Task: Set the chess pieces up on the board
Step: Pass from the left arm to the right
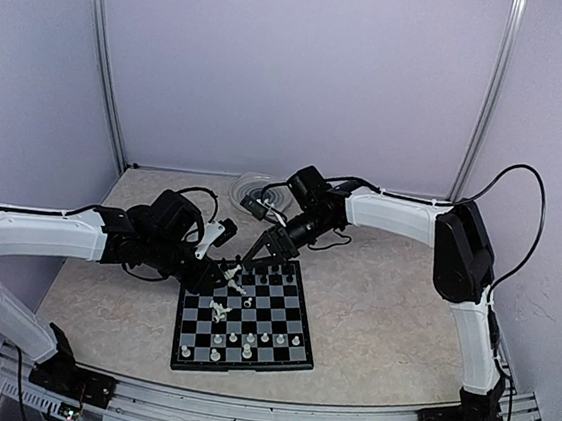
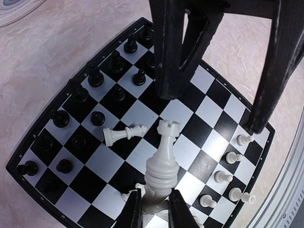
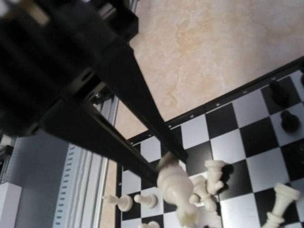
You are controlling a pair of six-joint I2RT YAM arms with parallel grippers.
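Observation:
The board (image 1: pixel 245 366) lies between the arms. My left gripper (image 2: pixel 154 213) is shut on the base of a cream chess piece (image 2: pixel 162 171), which hangs over the board (image 2: pixel 107 164). Beside it, my right gripper (image 1: pixel 256 261) stands open; its fingers (image 2: pixel 168 57) are wide apart with nothing between them. In the right wrist view that cream piece (image 3: pixel 178 187) is blurred just off the right gripper (image 3: pixel 167 167). Black pieces (image 2: pixel 95 76) fill two rows. White pawns (image 2: pixel 232 156) stand in a row along the opposite edge. A white piece (image 2: pixel 121 134) lies toppled mid-board.
A round clear ridged plate (image 1: pixel 258 190) sits behind the board, by the right arm's wrist. Loose white pieces (image 3: pixel 211 183) cluster on the board under the grippers. A metal rail (image 1: pixel 239 417) runs along the table's near edge. Pale walls close in the back and sides.

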